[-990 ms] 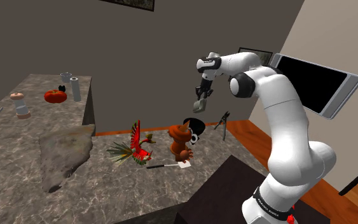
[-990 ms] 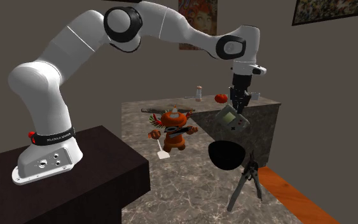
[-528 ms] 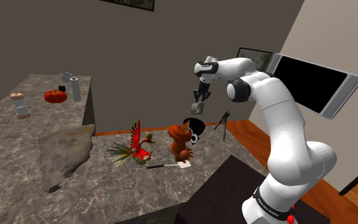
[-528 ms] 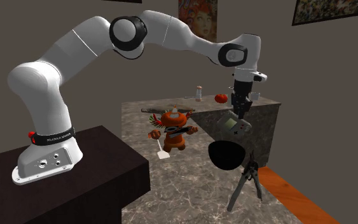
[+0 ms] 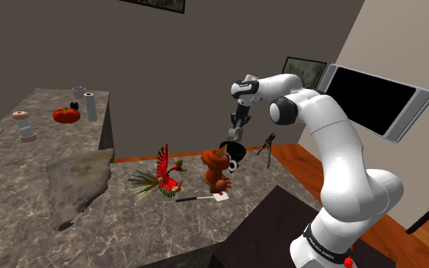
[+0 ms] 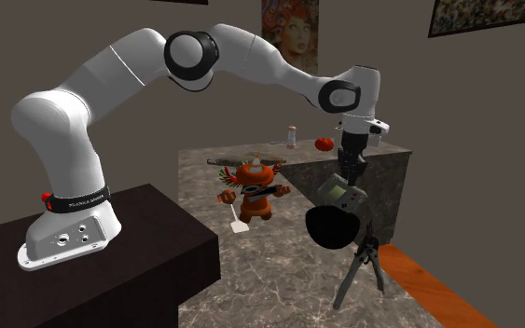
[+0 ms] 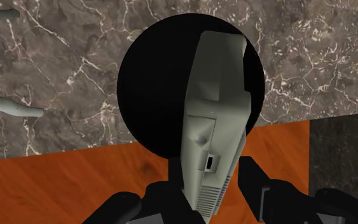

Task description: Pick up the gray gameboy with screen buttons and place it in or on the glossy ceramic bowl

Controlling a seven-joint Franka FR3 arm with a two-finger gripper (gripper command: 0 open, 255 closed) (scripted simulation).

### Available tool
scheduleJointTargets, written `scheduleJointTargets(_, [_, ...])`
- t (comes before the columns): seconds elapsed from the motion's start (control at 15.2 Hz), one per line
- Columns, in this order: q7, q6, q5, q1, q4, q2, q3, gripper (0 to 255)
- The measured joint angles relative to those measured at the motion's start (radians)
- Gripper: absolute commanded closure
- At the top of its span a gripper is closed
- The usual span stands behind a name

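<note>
The grey gameboy hangs tilted just above the black bowl, which sits on the marble surface near its edge. My gripper is shut on the gameboy's upper end. In the shoulder view the gripper points down with the gameboy directly over the bowl. Looking along the hand, the gameboy is clasped edge-on between the black fingers, and its far end lies over the bowl's round black opening.
An orange toy figure stands right beside the bowl, with a red parrot toy and a white spatula nearby. A pair of pliers with grey handles stands on the marble surface beside the bowl. A tomato sits on the raised counter.
The gripper has come down with the gameboy and shifted a little toward the shoulder view's left, so the gameboy now hangs close over the bowl.
</note>
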Motion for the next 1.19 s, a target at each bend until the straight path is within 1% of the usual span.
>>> scheduleJointTargets(0.13, [-0.002, 0.013, 0.003, -0.003, 0.005, 0.018, 0.003, 255])
scheduleJointTargets(0.33, [-0.007, 0.048, 0.007, 0.001, -0.022, 0.027, 0.006, 255])
scheduleJointTargets(0.79, [-0.007, 0.059, 0.009, -0.002, -0.015, 0.044, 0.008, 255])
scheduleJointTargets(0.86, [-0.007, 0.059, 0.009, -0.002, -0.015, 0.044, 0.008, 0])
scheduleJointTargets(1.19, [-0.007, 0.059, 0.009, -0.002, -0.015, 0.044, 0.008, 0])
